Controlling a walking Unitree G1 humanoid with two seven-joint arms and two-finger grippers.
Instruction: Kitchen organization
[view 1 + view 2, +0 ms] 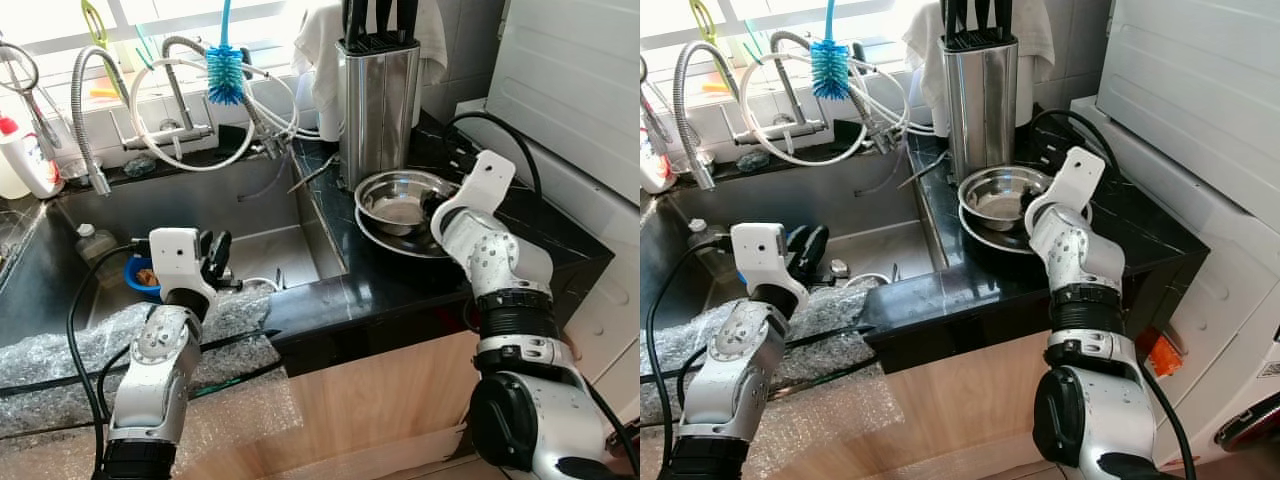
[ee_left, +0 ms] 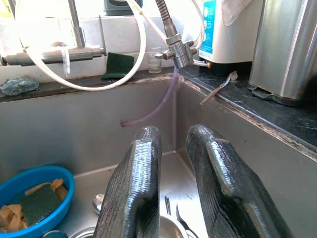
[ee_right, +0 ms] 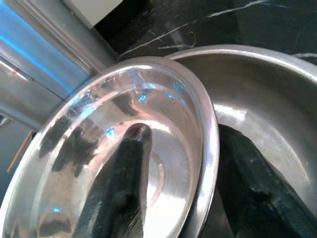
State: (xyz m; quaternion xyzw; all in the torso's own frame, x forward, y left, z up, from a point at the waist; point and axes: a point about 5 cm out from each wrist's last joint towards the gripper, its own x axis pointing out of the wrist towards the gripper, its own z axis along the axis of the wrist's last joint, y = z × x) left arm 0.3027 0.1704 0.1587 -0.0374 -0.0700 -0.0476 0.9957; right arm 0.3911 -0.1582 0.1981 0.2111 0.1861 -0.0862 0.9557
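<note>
Two steel bowls are nested on the black counter [image 1: 380, 285], a smaller bowl [image 1: 398, 195] inside a larger one [image 1: 400, 243]. My right gripper [image 1: 432, 208] is open and straddles the smaller bowl's rim [image 3: 210, 144]. One finger [image 3: 124, 178] lies inside that bowl; the other [image 3: 252, 183] is outside, under the rim, within the larger bowl. My left gripper [image 1: 215, 258] hangs over the sink [image 1: 200, 205], its fingers [image 2: 138, 188] a narrow gap apart with nothing between them. A blue bowl [image 2: 34, 193] with sponges sits in the sink beside it.
A steel knife block [image 1: 378, 100] stands just behind the bowls. Taps, hoses and a blue bottle brush [image 1: 225, 72] hang over the sink. Bubble wrap [image 1: 60, 350] covers the front left edge. A white appliance [image 1: 570, 80] bounds the counter on the right.
</note>
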